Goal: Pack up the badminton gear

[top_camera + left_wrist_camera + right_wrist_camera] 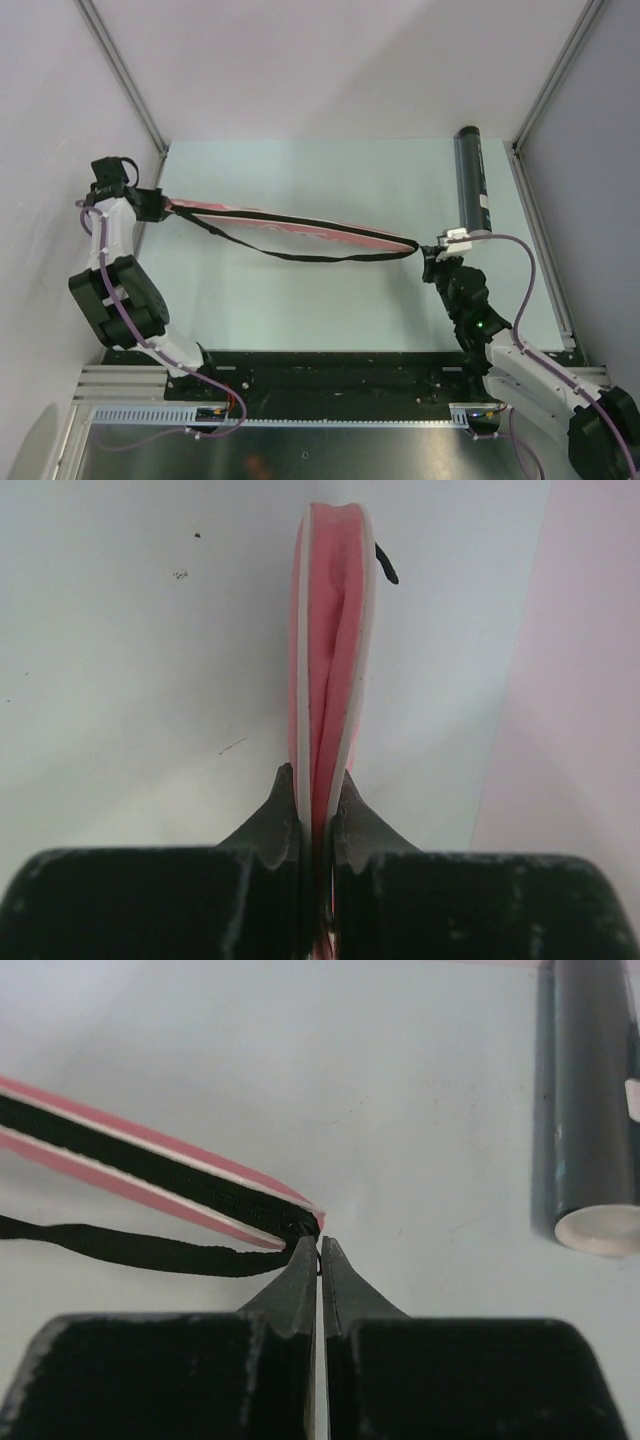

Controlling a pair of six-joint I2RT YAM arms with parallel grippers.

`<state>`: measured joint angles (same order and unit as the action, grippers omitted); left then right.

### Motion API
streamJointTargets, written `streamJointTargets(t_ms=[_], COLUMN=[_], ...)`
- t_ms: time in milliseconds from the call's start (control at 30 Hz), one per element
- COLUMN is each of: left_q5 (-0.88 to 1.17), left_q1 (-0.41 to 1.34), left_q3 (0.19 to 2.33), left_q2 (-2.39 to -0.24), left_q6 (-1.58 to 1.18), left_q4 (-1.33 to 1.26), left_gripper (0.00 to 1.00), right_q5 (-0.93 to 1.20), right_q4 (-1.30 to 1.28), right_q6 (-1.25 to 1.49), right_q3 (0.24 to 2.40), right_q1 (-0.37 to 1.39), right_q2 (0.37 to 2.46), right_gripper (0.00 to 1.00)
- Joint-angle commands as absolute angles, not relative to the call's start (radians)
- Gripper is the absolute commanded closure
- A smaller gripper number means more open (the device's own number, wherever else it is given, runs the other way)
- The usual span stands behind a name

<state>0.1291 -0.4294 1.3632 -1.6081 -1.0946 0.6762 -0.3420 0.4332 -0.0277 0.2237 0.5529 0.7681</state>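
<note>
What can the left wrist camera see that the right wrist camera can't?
Only the left wrist camera shows the left gripper, pinching the puffy pink end of the racket bag. Only the right wrist camera shows the right gripper shut at the end of the black zipper, the black strap, and the black tube lying off to the right. Both show the racket bag being held, and the pale table under it.

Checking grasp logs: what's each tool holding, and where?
Both hold the pink racket bag: left tool at its wide end's edge, right tool at the narrow tip by the zipper.
</note>
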Motion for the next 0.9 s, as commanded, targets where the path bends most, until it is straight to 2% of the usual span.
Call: streamJointTargets(t_ms=[0,67,333,400,567,700,833,867], left_q5=[0.017,0.034,0.152,0.169,0.213,0.363,0.462,0.489], left_q1=[-0.485,-0.483,-0.463,-0.436,-0.373,-0.37,-0.359,-0.351], left_q3=[1.413,1.413,1.396,1.397,1.399,1.326,1.318,1.34], left_q2=[-1.626,-1.628,-1.661,-1.666,-1.706,-1.733,-1.769,-1.778], left_q6=[-1.104,-1.101,-1.098,-1.083,-0.996,-0.94,-0.922,-0.913], left_q4=[0.595,0.595,0.595,0.592,0.586,0.369,0.255,0.247], left_gripper=[1.0,1.0,1.0,1.0,1.0,0.98,0.8,0.71], right_q5=[-0.378,-0.316,-0.157,-0.173,-0.137,-0.031,-0.044,-0.046], right_q4=[0.362,0.336,0.376,0.446,0.43,0.503,0.572,0.587], right_q6=[0.148,0.239,0.561,0.546,0.466,0.463,0.437,0.416], right_q3=[0.253,0.258,0.243,0.23,0.311,0.392,0.488,0.512], right_q1=[0.414,0.348,0.322,0.345,0.315,0.253,0.227,0.219], right_q2=[0.721,0.742,0.894,0.91,0.971,1.116,1.267,1.297], right_gripper=[1.0,1.0,1.0,1.0,1.0,1.0,1.0,1.0])
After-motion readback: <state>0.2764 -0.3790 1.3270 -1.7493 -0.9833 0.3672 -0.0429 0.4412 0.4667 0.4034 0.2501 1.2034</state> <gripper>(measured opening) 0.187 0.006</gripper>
